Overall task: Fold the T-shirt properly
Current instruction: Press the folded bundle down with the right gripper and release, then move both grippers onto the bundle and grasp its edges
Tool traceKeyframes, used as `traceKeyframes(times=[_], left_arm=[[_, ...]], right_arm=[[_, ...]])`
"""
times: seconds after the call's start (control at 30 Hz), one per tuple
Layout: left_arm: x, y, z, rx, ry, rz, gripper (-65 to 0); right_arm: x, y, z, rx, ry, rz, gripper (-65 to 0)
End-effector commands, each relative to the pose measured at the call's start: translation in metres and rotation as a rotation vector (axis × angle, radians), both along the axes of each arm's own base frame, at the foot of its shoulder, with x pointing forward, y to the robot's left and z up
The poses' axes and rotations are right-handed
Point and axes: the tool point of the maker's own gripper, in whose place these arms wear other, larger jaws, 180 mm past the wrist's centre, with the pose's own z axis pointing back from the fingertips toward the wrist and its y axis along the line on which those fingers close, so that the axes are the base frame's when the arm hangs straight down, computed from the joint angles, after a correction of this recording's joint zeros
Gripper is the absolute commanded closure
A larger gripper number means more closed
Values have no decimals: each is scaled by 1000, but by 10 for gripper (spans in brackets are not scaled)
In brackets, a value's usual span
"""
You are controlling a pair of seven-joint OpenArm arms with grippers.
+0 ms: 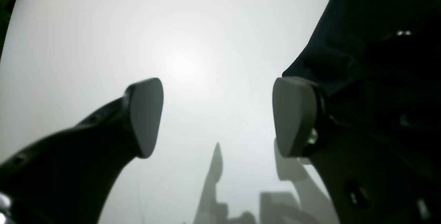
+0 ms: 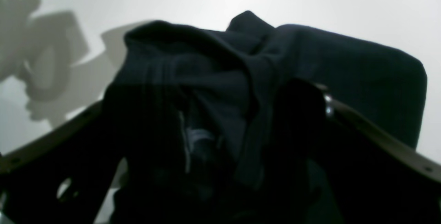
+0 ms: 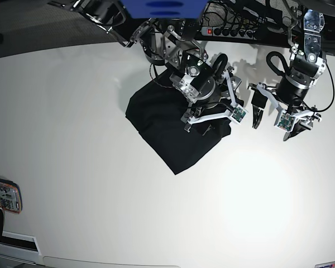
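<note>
The black T-shirt lies bunched in a rough diamond on the white table, in the upper middle of the base view. My right gripper hovers over its right part. In the right wrist view its fingers stand wide apart, with folds of the T-shirt heaped below them; the tips are hard to make out. My left gripper hovers over bare table just right of the cloth, open and empty. An edge of the T-shirt shows beside its right pad.
A power strip and cables run along the table's back edge behind both arms. A blue object sits at the top. A flat device lies at the left edge. White table spreads in front of the cloth.
</note>
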Motion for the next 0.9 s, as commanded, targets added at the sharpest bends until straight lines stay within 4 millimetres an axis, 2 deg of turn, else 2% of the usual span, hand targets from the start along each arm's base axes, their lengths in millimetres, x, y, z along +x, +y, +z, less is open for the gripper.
traceKeyframes(times=[0.0, 0.13, 0.23, 0.37, 0.5, 0.67, 0.73, 0.87], left_arm=[[5, 1, 13, 5, -46, -8, -481], [6, 1, 14, 5, -50, -8, -481], [7, 1, 14, 5, -52, -8, -481], [7, 1, 15, 6, -54, -8, -481], [8, 3, 16, 21, -53, -16, -481], [8, 3, 16, 22, -52, -15, -481], [8, 4, 14, 22, -48, -13, -481], [3, -4, 8, 3, -29, -28, -481]], right_arm=[[0, 10, 12, 46, -19, 3, -533], [-9, 6, 13, 43, -28, 27, -533], [-32, 3, 0, -21, -23, 111, -533], [-42, 7, -1, -28, -28, 153, -533], [-34, 14, 17, 62, -82, 148, -533], [-28, 9, 33, 131, -159, 163, -533], [-23, 1, 32, 140, -179, 159, -533], [18, -29, 38, 160, -230, 31, -533]])
